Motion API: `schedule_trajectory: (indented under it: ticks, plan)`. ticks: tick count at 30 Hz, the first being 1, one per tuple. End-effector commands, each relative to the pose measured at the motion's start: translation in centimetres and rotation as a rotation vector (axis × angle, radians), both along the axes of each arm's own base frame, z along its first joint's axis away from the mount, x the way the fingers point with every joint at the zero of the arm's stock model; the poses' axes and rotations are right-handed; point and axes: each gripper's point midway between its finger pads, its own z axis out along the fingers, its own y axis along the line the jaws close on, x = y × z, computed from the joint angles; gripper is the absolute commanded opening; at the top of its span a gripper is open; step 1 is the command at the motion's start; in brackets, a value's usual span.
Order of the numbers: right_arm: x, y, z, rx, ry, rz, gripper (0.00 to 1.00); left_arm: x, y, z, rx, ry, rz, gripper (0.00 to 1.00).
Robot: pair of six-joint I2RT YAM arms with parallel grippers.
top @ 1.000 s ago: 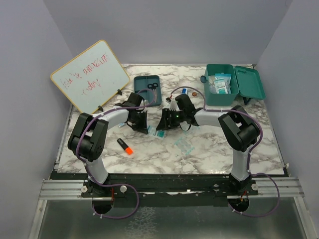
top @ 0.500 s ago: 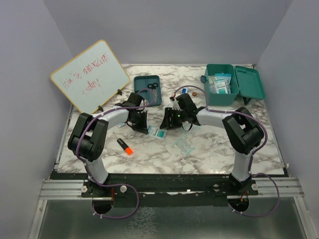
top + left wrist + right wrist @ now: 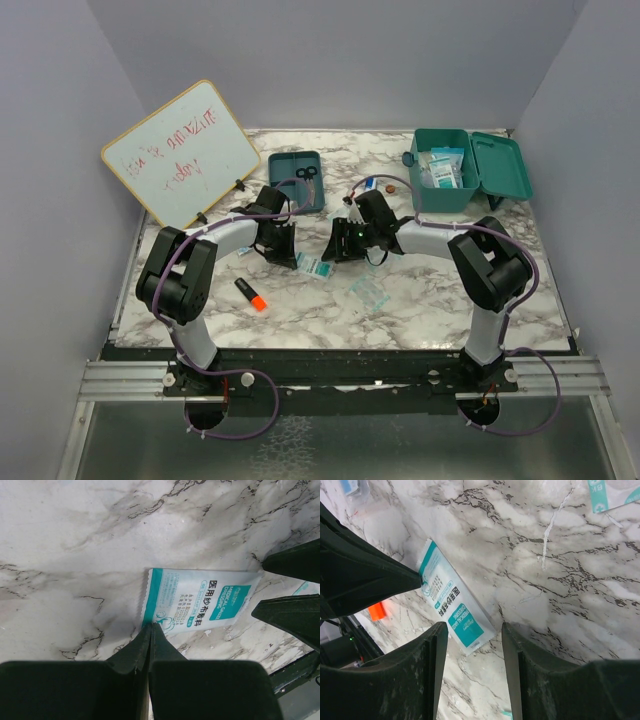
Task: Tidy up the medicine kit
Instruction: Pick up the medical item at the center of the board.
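Pinning the gauze packet (image 3: pixel 200 602) at its lower-left corner, my left gripper (image 3: pixel 150 630) is pressed together, probably steadying it so my spread right gripper (image 3: pixel 472 630) can straddle it. The medicine kit (image 3: pixel 445 200) sits open, upper right.

At frame centre the gauze packet (image 3: pixel 313 267) lay hemmed by the left pincer (image 3: pixel 285 258) and right pincer (image 3: pixel 335 252), one on each side. Open bench (image 3: pixel 310 318) ran below them, save an orange marker (image 3: pixel 251 295) at lower left and a clear plastic packet at lower right.
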Motion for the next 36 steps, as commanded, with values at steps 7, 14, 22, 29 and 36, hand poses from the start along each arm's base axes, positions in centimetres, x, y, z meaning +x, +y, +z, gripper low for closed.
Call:
schedule_trajectory:
  ticks: [7, 14, 22, 29, 36]
  plan:
    - [-2.0, 0.0, -1.4, -0.009, 0.094, -0.007, 0.52, -0.1, 0.2, -0.8, 0.009, 0.014, -0.003, 0.00]
    - [-2.2, 0.5, -1.2, 0.023, 0.122, -0.016, 0.52, -0.2, 0.2, -0.8, 0.008, 0.014, -0.003, 0.00]
    - [-2.1, 1.7, 0.1, 0.123, 0.115, -0.011, 0.46, -0.3, 0.2, -0.7, 0.005, 0.013, -0.003, 0.00]
    - [-2.1, 1.5, -0.1, 0.117, 0.106, -0.026, 0.33, -0.4, 0.2, -0.6, 0.004, 0.010, -0.002, 0.00]
    - [-2.1, 1.1, -0.2, 0.101, 0.097, -0.030, 0.08, -0.3, 0.2, -0.2, -0.001, 0.000, 0.000, 0.00]
